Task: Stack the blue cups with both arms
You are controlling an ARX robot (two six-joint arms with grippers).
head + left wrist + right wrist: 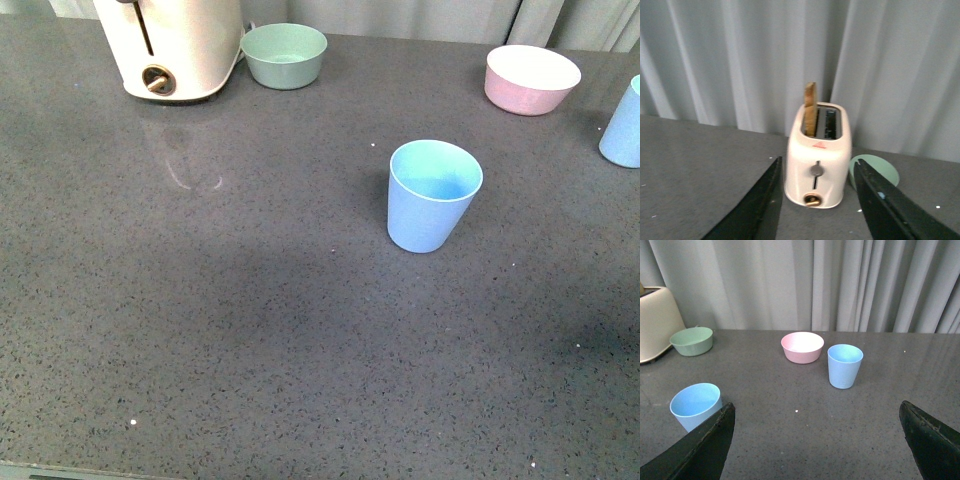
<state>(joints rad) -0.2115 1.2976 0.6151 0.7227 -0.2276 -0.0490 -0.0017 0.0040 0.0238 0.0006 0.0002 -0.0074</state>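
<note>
Two pale blue matte plastic tumblers, the task's cups, both stand upright and well apart on the grey speckled countertop (200,330), so nothing is stacked yet. The nearer blue cup (434,195) sits alone near the middle of the counter, its lighter aqua mouth open upward. This suits it to receive the other cup, or to be lifted by its tapering wall. The farther blue cup (625,125) is cut by the right edge of the front view, near the round pink bowl (532,79). The right wrist view shows it whole, just beside that bowl but not touching it. The right gripper (816,407) is spread wide and holds nothing. Its black fingers frame the counter, with the nearer blue cup just by one fingertip, which looks like a position from which to pick a cup. The left gripper (817,161) is also parted and empty. It faces the cream two-slot toaster (817,160), which has a slice of toast (810,109) standing in one slot, and no cup shows in its view, so it seems poorly aimed for the task for now. Neither arm shows in the front view. A mint-green bowl (284,55) stands just beside the toaster at the back, before the grey curtain (865,285). These things are clear of both cups and should not obstruct a reach.
</note>
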